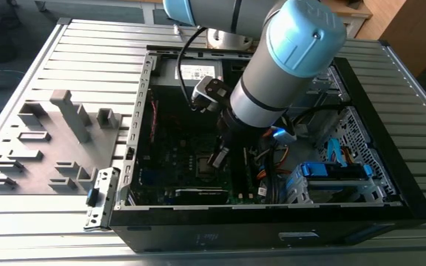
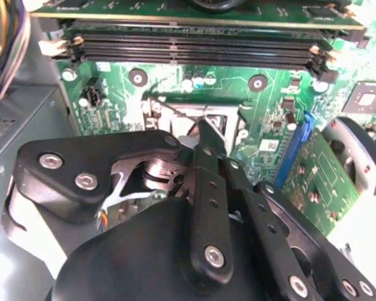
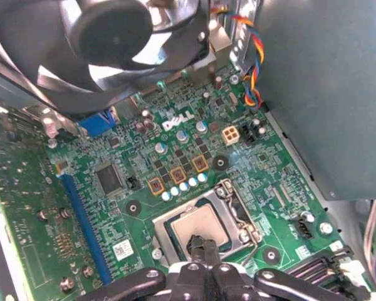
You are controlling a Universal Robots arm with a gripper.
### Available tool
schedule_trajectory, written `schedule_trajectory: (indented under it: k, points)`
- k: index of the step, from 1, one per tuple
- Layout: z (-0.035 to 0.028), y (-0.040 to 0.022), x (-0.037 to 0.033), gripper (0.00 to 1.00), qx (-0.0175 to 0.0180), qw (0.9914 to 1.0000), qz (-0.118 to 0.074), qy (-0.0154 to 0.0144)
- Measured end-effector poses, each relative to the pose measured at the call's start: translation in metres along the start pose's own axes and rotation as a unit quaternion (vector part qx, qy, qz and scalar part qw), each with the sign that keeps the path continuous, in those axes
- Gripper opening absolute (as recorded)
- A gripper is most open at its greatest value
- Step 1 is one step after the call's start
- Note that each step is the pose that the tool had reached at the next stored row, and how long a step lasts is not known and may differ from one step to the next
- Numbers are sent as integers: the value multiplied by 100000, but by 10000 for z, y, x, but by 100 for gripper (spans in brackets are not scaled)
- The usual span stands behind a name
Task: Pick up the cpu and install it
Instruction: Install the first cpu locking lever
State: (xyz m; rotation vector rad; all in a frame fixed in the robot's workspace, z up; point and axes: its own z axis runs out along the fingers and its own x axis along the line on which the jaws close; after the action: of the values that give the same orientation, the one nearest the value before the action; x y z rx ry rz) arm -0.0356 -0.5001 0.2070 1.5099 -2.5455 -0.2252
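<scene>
Black two-fingered tool [image 3: 202, 246], fingertips pinched together, sits directly over the small silver-grey square cpu [image 3: 200, 227] lying flat in the metal-framed socket [image 3: 241, 210] on the green motherboard [image 3: 175, 157], tips at its near edge.

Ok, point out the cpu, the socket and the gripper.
cpu [image 3: 197, 226], first wrist view, on its silver top.
socket [image 3: 241, 216], first wrist view, on its metal frame.
gripper [image 3: 202, 246], first wrist view, at the fingertips over the cpu.

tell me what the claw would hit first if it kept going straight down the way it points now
Most likely the cpu seated in the motherboard socket: in the first wrist view the claw tips sit right over its silver top. Whether they already touch it can't be judged.
</scene>
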Motion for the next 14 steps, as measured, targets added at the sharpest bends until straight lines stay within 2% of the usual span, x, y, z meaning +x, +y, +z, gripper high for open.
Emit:
schedule_trajectory:
  k: [7,12,14]
  points:
    - [-103,41,-25,11,-117,100000,-58,-213]
    - [-202,75,-40,11,-210,99999,-103,-377]
    - [-211,79,-43,11,-266,99998,-132,-487]
